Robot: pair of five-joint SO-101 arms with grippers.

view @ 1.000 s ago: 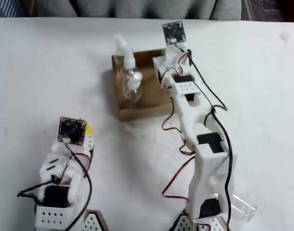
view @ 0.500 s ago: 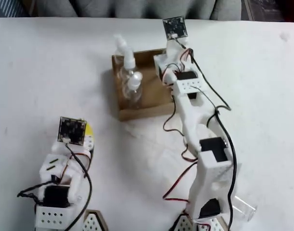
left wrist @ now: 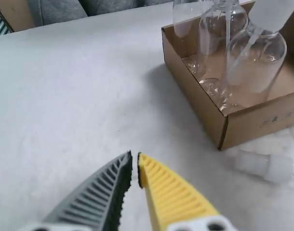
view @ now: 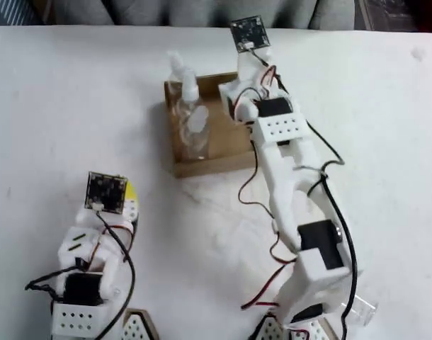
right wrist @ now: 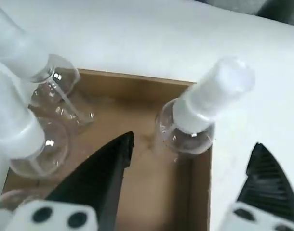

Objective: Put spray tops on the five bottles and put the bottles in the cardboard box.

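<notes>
Hovering over the cardboard box (right wrist: 137,83), right claw (right wrist: 194,142) wide above a bottle (right wrist: 201,108).

White, faintly textured tabletop (view: 67,92), lightly wrinkled near the middle. Grey upholstered seat (view: 202,10) along the far edge. Striped object (view: 7,10) at far corner. Soft, even light, weak shadows.

SITE: likely a home living room, used as a robot bench | SURFACE: table (view: 60,85) under white cloth | FAR EDGE: grey upholstered sofa cushions (view: 202,10) | FAR LEFT CORNER: striped item (view: 9,10)
</notes>
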